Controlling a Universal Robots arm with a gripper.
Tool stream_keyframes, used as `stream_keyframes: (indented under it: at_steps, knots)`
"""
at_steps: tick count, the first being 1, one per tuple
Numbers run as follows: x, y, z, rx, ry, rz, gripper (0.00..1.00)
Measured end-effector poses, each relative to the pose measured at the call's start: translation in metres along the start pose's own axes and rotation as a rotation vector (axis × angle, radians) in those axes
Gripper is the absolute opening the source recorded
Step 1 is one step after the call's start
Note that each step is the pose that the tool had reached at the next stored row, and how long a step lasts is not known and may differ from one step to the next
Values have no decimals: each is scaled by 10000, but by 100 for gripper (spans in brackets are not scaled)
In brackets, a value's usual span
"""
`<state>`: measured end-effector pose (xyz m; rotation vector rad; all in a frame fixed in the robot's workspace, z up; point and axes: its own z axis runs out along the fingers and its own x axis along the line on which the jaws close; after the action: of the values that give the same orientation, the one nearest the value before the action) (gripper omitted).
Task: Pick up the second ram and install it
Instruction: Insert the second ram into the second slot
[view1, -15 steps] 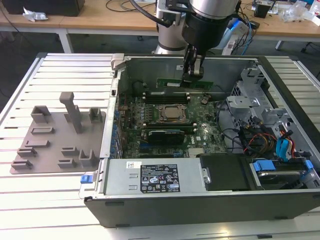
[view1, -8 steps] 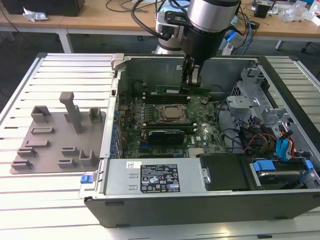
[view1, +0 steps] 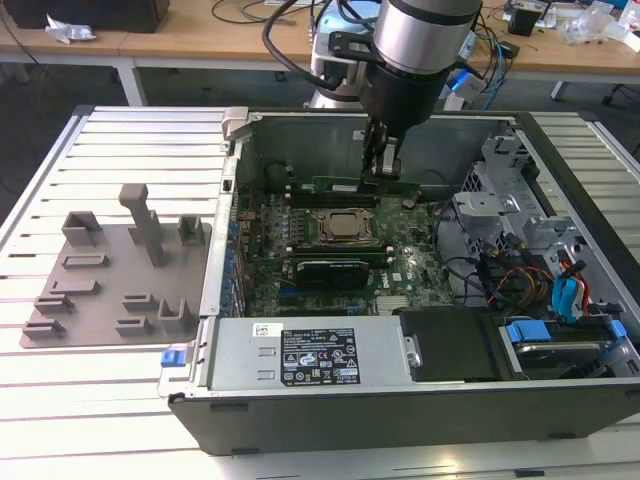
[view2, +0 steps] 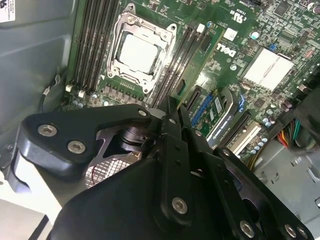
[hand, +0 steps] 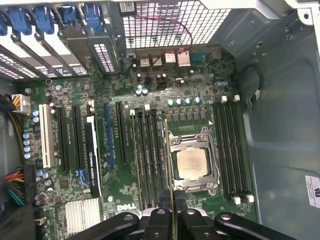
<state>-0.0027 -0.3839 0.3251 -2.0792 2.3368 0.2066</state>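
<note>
Well, at the exterior view's left a grey fixture tray (view1: 90, 290) with upright posts lies on the slatted table (view1: 120, 140). Just beside it stands the open computer case (view1: 400, 410).

Over the middle of the case the arm reaches down, and its gripper (view1: 381, 172) is clamped on the top edge of the second ram (view1: 345, 186). The green stick stands on its long edge, level, on the far side of the processor socket (view1: 345, 228) and close beside it. Whether it is fully seated in a slot I cannot tell from this view. At the exterior view's right are the drive cage (view1: 520, 200) and a bunch of blue and orange cables (view1: 560, 290).

The first wrist view looks straight down along the tool. Here the second ram (hand: 168, 155) appears edge-on as a thin line running out from between the closed gripper (hand: 172, 220) fingers. It lies in line with the dark memory slots (hand: 147, 155), right next to the processor socket (hand: 192, 165). A black card (hand: 90, 155) stands in a slot well apart from the stick, on the side away from the socket.

In the second wrist view the gripper (view2: 172, 115) body covers most of the foreground. Beyond it are the processor socket (view2: 137, 50) and a silver heatsink (view2: 265, 67). The stick itself I cannot make out for certain there.
</note>
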Motion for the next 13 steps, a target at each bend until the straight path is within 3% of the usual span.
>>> stream_keyframes:
  at_steps: [13]
  knots:
    - [14, -14, 149, 0, 0, 0, 14]
